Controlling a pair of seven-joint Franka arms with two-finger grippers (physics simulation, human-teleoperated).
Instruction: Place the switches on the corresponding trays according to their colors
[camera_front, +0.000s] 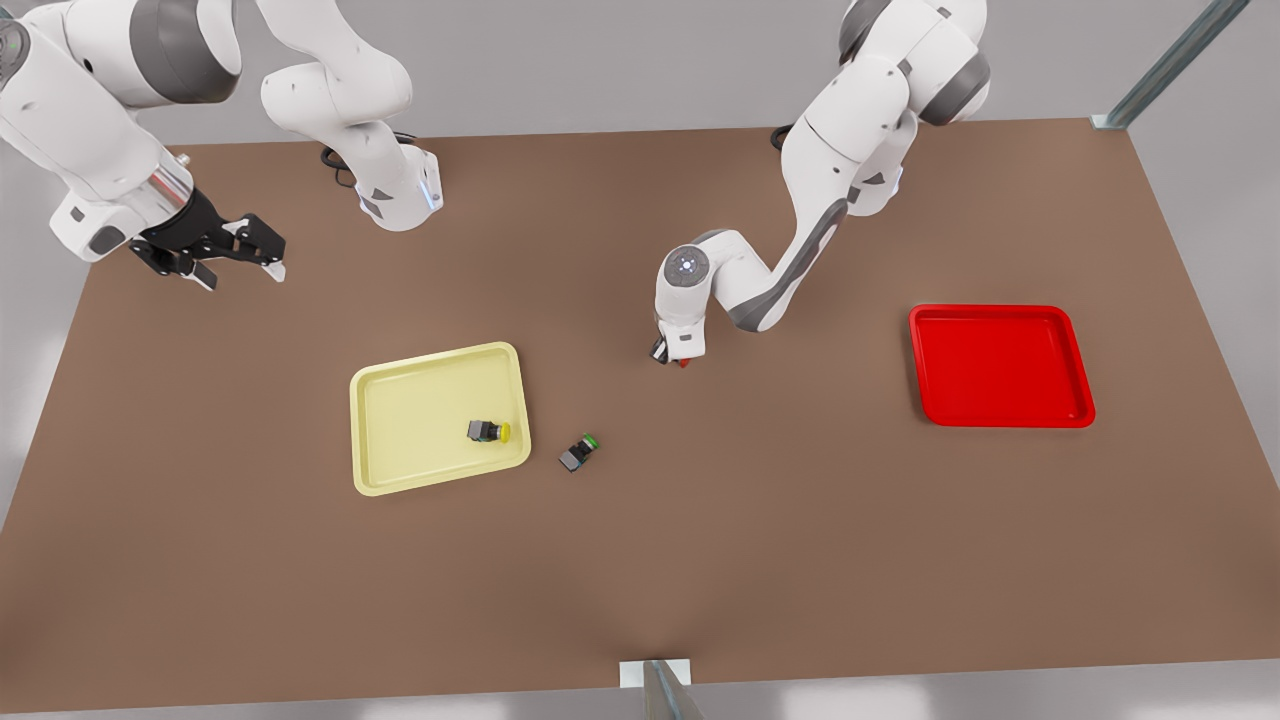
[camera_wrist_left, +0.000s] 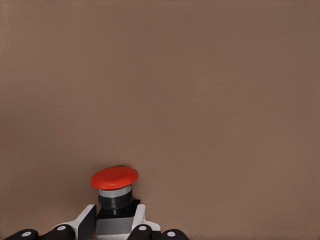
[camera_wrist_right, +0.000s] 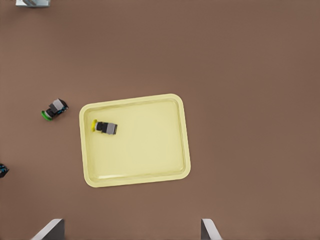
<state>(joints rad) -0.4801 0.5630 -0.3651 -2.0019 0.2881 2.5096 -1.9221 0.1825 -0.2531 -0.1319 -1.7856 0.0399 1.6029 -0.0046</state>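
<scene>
My left gripper (camera_front: 675, 356) sits low over the middle of the brown table, shut on the red switch (camera_wrist_left: 114, 178), whose red cap (camera_front: 684, 362) pokes out from the fingers (camera_wrist_left: 138, 218). The yellow switch (camera_front: 489, 431) lies on its side inside the pale yellow tray (camera_front: 400, 375), near the tray's corner on the front view's right. The green switch (camera_front: 578, 452) lies on the table just beside that tray. The red tray (camera_front: 1000, 365) stands far off on the front view's right with nothing in it. My right gripper (camera_front: 240, 268) hangs open, high at the front view's left, looking down on the yellow tray (camera_wrist_right: 145, 160), yellow switch (camera_wrist_right: 105, 127) and green switch (camera_wrist_right: 54, 109).
Both arm bases stand along the table's back edge. A metal post (camera_front: 660, 688) rises at the middle of the front edge, and a frame strut (camera_front: 1170, 62) at the back corner on the front view's right. Bare table lies between the left gripper and the red tray.
</scene>
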